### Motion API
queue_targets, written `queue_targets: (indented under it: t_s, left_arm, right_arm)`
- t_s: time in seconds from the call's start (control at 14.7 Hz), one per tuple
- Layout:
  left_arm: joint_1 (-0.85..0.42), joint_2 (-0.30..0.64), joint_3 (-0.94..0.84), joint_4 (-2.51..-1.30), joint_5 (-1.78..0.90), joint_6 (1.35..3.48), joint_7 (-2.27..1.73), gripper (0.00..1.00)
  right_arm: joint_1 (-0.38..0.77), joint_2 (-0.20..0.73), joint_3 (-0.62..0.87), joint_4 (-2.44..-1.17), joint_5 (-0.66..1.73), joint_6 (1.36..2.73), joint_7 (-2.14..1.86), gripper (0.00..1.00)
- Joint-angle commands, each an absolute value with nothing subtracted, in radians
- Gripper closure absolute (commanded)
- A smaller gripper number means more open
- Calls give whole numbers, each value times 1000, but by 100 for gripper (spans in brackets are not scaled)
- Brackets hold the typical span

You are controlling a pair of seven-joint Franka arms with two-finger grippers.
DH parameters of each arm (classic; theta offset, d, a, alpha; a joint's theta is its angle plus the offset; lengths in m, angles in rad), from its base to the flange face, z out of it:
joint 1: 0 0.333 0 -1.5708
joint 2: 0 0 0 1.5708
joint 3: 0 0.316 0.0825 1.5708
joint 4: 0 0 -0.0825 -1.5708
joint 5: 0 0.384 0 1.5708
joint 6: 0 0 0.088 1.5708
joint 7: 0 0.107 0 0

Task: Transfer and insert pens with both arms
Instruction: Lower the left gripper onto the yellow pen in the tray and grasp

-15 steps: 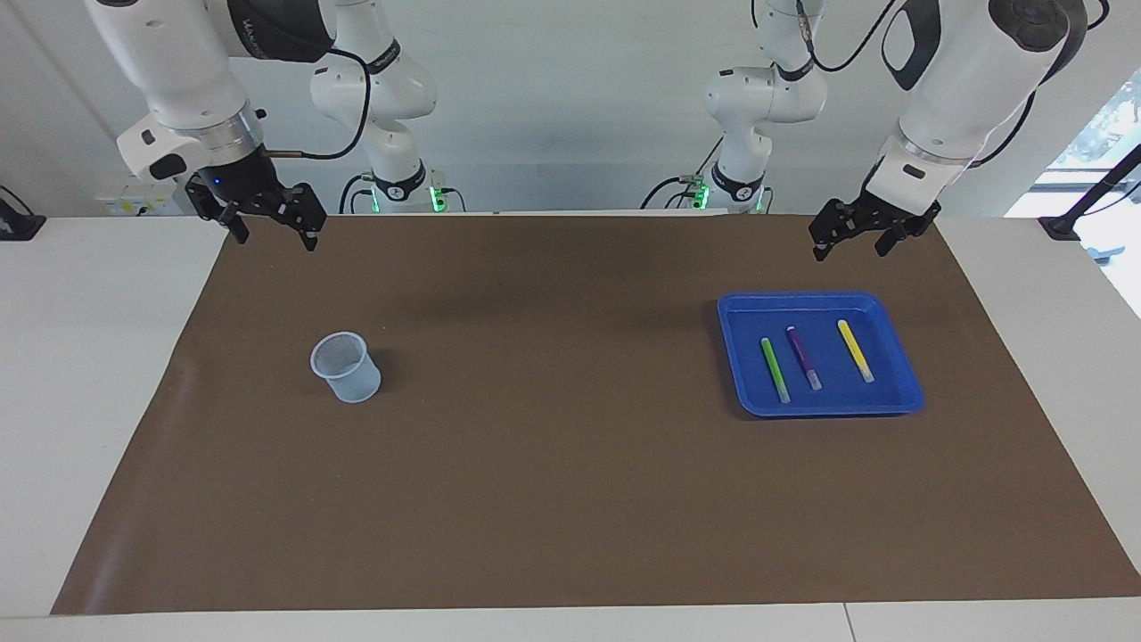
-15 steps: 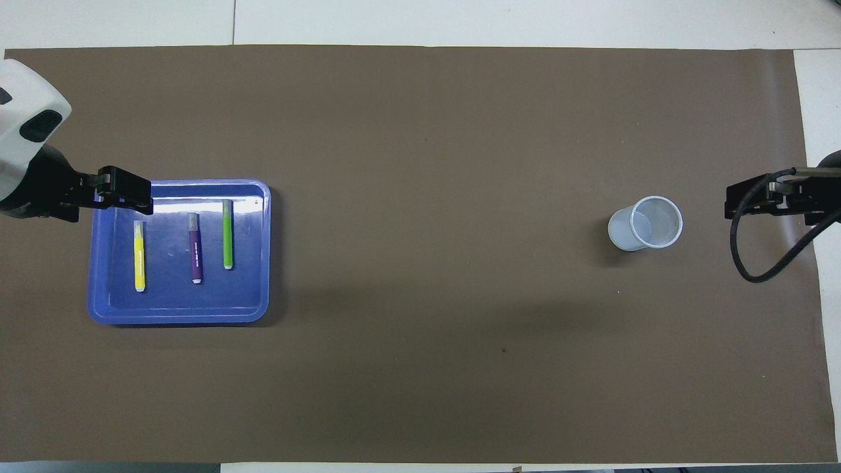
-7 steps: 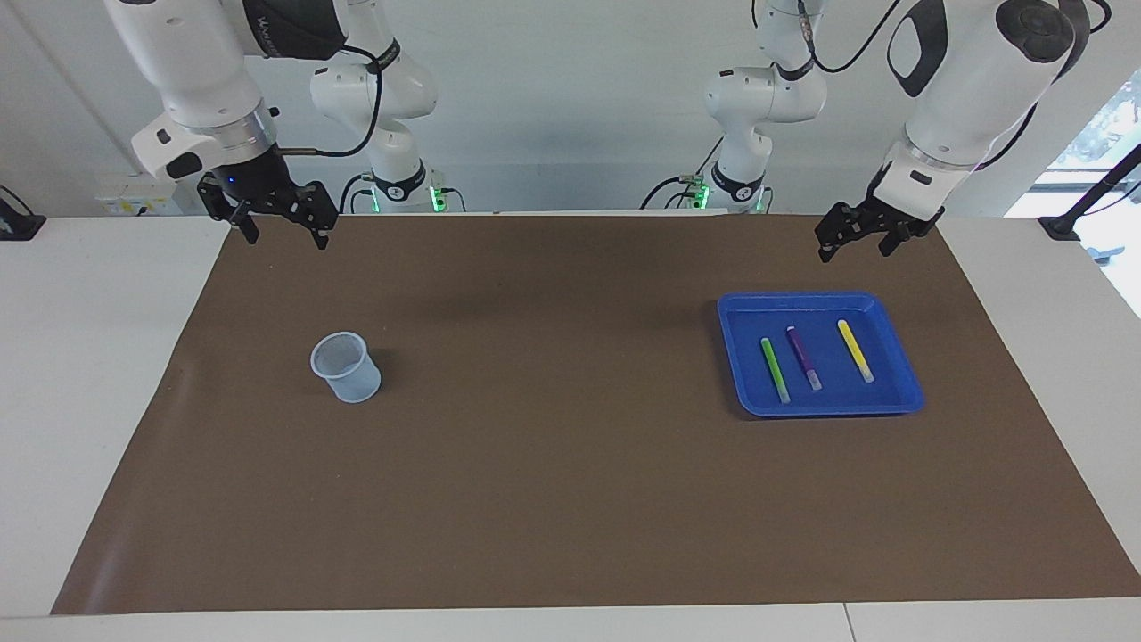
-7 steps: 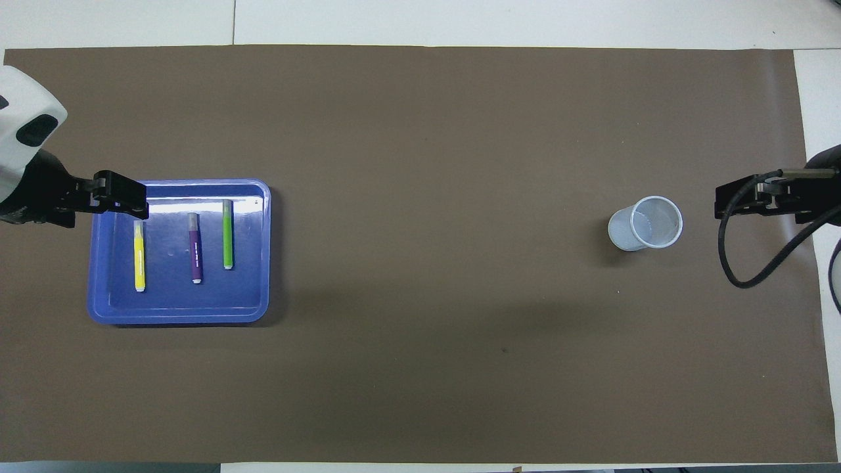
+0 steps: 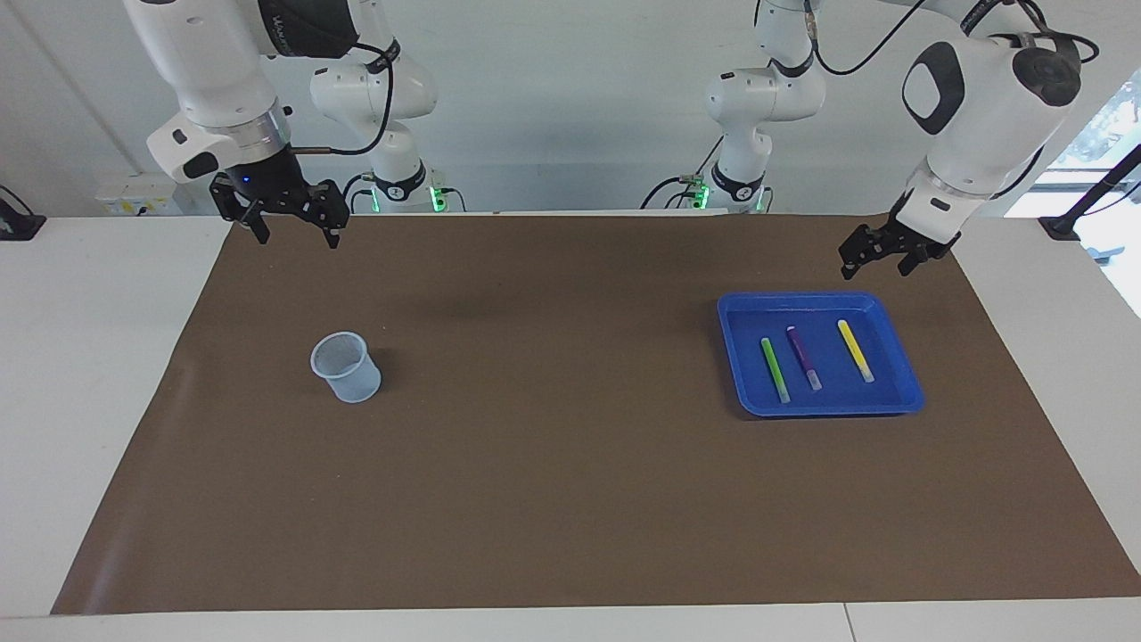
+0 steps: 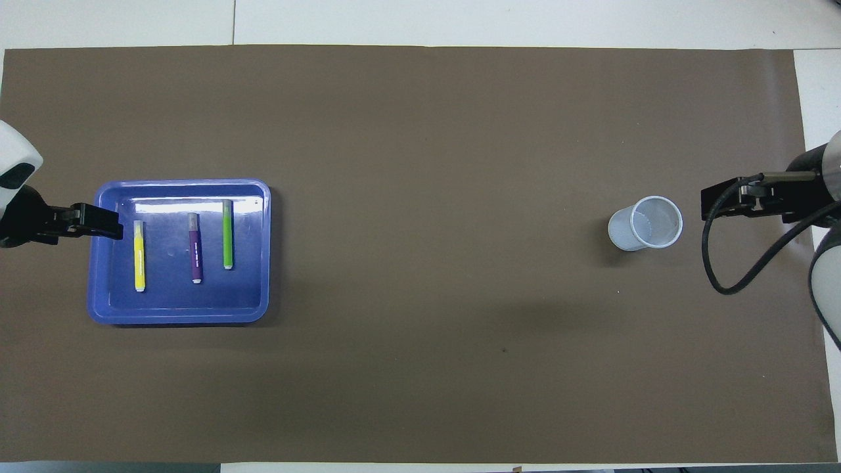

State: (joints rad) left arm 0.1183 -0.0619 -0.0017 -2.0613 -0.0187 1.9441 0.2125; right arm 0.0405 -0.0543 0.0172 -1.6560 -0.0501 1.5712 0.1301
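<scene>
Left gripper (image 5: 876,264) hangs open above the blue tray's (image 5: 907,388) robot-side rim. Yellow pen (image 5: 855,350) lies nearest, lengthwise away from the robots. Right gripper (image 5: 290,226) waits open.

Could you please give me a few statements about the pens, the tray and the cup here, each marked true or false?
1. All three pens lie in the blue tray. True.
2. The purple pen lies between the green pen and the yellow pen. True.
3. The cup lies tipped on its side. False: it stands upright on the brown mat.
4. The left tool holds the yellow pen. False: it is open and empty, up over the mat by the tray's edge.
5. The right tool is shut. False: it is open, holding nothing.
</scene>
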Motion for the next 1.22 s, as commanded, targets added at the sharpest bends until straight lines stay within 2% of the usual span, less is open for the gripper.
queue_targets:
  t_s: [0.0,0.2,0.54,0.88,1.16]
  left_arm:
    - [143,-8,-6,-2114,-15,2032,262,0]
    - [147,34,-6,-2178,-15,2144,252,0]
    - [144,104,-6,-2180,-15,2227,250,5]
    - [140,147,-8,-2178,-15,2269,219,14]
    - [135,153,-8,-2186,-15,2269,196,26]
  right_arm:
    - [37,-57,20,-1652,-43,1560,144,0]
    - [35,-58,20,-1655,-41,1562,146,0]
    - [35,-64,18,-1666,-34,1562,144,0]
    - [29,-69,18,-1680,-29,1568,143,0]
    - [31,-69,18,-1678,-29,1566,141,0]
